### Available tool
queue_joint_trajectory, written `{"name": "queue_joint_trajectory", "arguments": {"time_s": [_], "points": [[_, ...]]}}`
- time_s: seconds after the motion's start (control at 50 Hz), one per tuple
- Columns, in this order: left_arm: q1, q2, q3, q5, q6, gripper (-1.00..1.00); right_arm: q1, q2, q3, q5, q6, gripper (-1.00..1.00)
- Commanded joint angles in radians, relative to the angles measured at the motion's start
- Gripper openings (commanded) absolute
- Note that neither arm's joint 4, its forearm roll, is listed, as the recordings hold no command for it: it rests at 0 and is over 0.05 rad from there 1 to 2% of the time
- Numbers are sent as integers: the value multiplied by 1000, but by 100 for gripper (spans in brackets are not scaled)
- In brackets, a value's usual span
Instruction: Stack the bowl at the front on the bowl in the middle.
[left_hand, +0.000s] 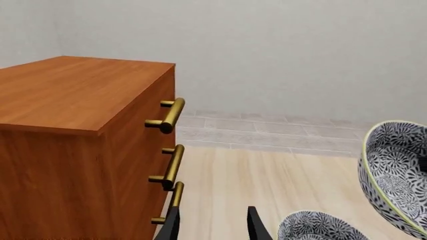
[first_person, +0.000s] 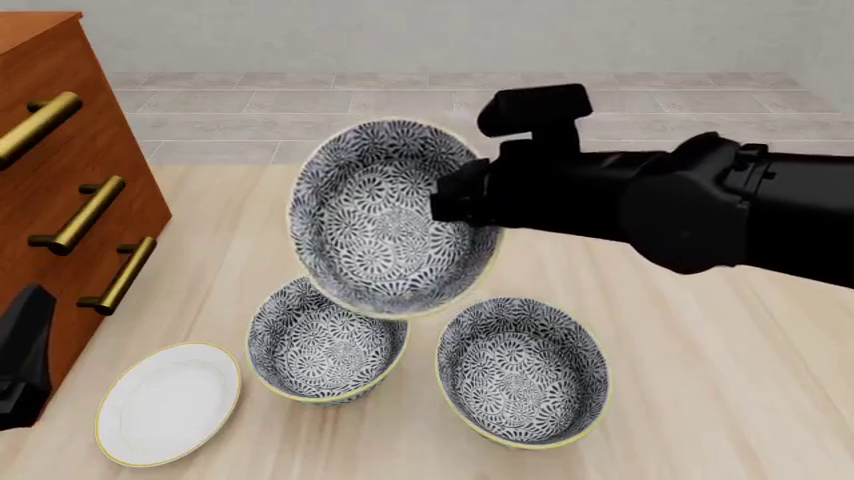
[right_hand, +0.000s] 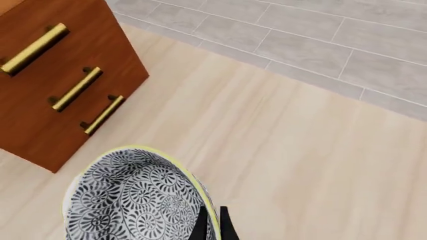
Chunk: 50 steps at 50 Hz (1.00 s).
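Blue-grey floral porcelain fills the middle of the front view: a deep round bowl with a thin yellowish rim, the bowl at the front (first_person: 380, 215), hangs in the air, tipped so that its patterned inside faces the camera. The black right gripper (first_person: 457, 205) has its rim pinched on the side nearest the arm; in the right wrist view the two dark fingers (right_hand: 200, 227) stand almost together with the yellow edge of the lifted bowl (right_hand: 133, 200) between them, so the jaws are closed down on the rim.

Below the right gripper and a little to its left, a second deep bowl of the same floral pattern, the bowl in the middle (first_person: 324, 342), sits upright on the pale wooden tabletop (first_person: 694, 380); the lower edge of the held bowl overlaps its far rim in the front view, and whether they touch cannot be told. Just beside it, under the right arm, rests a third bowl alike (first_person: 522, 372). A plain white round plate (first_person: 167, 402) lies well to the left of that gripper, near the brown wooden drawer cabinet (first_person: 67, 190) with brass bar handles.

The left gripper (left_hand: 212, 226) sits beside the cabinet, fingers parted with nothing between them
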Motion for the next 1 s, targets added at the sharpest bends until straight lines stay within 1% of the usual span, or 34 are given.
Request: {"name": "queue_joint_trajectory", "arguments": {"time_s": [0.02, 0.1, 0.22, 0.28, 0.32, 0.36, 0.42, 0.54, 0.68, 0.84, 1.0], "points": [[0, -7, -1, 7, 0, 100, 44, 14, -11, -5, 6, -100], [3, -15, -4, 12, 2, 100, 46, 22, -17, -7, 9, -100], [7, -37, -9, 30, 4, 100, 67, 51, -26, -16, 23, -100], [6, -26, -5, 22, 12, 100, 80, 60, -33, -15, 32, -100], [4, -49, -10, 40, 17, 100, 87, 64, -40, -13, 35, -100], [3, -57, -16, 47, 7, 100, 93, 70, -46, -12, 42, -100], [1, -56, -10, 42, -7, 100, 99, 80, -53, -15, 51, -100], [7, -38, -6, 27, -10, 100, 124, 108, -68, -18, 74, -100], [7, -36, -4, 25, -8, 100, 138, 129, -87, -12, 82, -100], [10, -34, -5, 23, -11, 100, 165, 173, -99, -22, 124, -100], [13, -30, -3, 17, -13, 100, 177, 200, -104, -24, 145, -100]]}}
